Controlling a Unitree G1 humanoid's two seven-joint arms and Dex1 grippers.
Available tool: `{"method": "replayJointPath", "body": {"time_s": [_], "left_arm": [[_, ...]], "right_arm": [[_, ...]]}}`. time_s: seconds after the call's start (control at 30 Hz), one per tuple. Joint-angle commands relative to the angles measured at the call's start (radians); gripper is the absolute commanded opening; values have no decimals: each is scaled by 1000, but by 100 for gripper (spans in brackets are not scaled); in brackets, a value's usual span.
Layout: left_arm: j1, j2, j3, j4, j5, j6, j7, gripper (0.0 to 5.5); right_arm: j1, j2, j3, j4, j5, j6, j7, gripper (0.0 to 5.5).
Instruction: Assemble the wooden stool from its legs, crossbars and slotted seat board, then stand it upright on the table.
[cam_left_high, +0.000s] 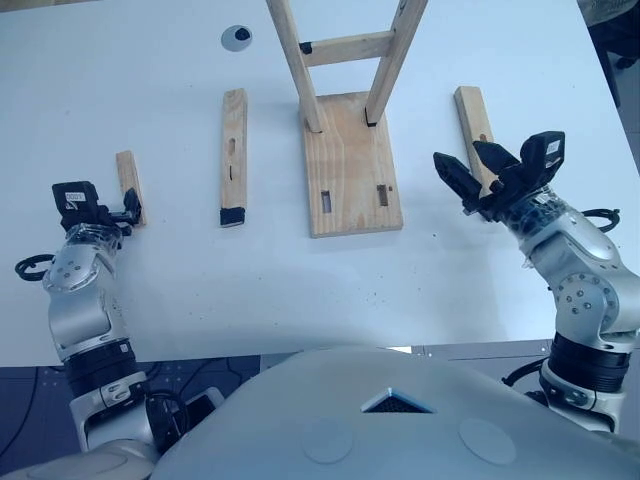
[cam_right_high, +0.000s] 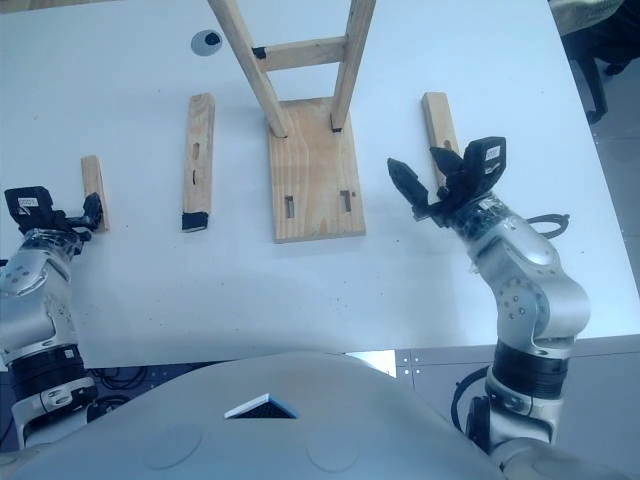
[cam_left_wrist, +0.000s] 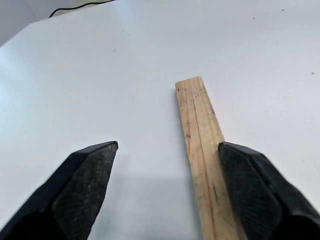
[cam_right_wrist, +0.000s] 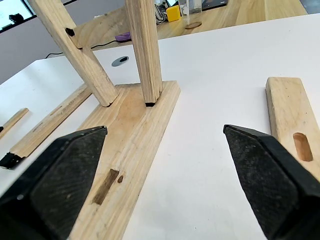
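Note:
The slotted seat board (cam_left_high: 350, 165) lies flat mid-table. Two legs (cam_left_high: 298, 60) stand in its far slots, joined by a crossbar (cam_left_high: 348, 47); the two near slots are bare. A loose leg (cam_left_high: 233, 155) with a black end lies left of the board. Another loose leg (cam_left_high: 472, 120) lies to its right. A short crossbar (cam_left_high: 128, 185) lies at the far left. My left gripper (cam_left_high: 124, 212) is open at that crossbar's near end, one finger (cam_left_wrist: 260, 190) touching the wood (cam_left_wrist: 202, 145). My right gripper (cam_left_high: 460, 155) hovers open between the board (cam_right_wrist: 135, 130) and the right leg (cam_right_wrist: 292, 125).
A round black grommet (cam_left_high: 237, 38) sits in the white table (cam_left_high: 300, 290) at the far left of centre. The table's front edge runs just before my arms, its right edge beyond the right leg. A wooden desk with a glass (cam_right_wrist: 190, 10) stands behind.

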Motion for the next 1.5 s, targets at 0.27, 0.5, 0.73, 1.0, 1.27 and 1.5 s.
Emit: {"method": "replayJointPath", "body": {"time_s": [0.27,0.5,0.73,1.0,1.27,1.5], "left_arm": [[16,-31,-11,59,-101,64,-22,290],[49,-31,-45,71,-91,-34,-35,329],[18,-11,-27,168,-107,-143,-42,414],[0,4,-16,279,-137,-353,-121,447],[-121,73,3,675,-138,-625,-221,447],[-193,107,-1,934,-154,-716,-311,416]], "right_arm": [[-40,-26,-6,30,-7,13,1,429],[-25,-24,9,49,-25,2,7,429],[-8,-12,19,52,-34,-3,3,429],[10,-8,30,55,-47,-12,1,429],[19,-2,40,62,-54,-20,0,429],[17,3,42,72,-58,-29,-5,429]]}}
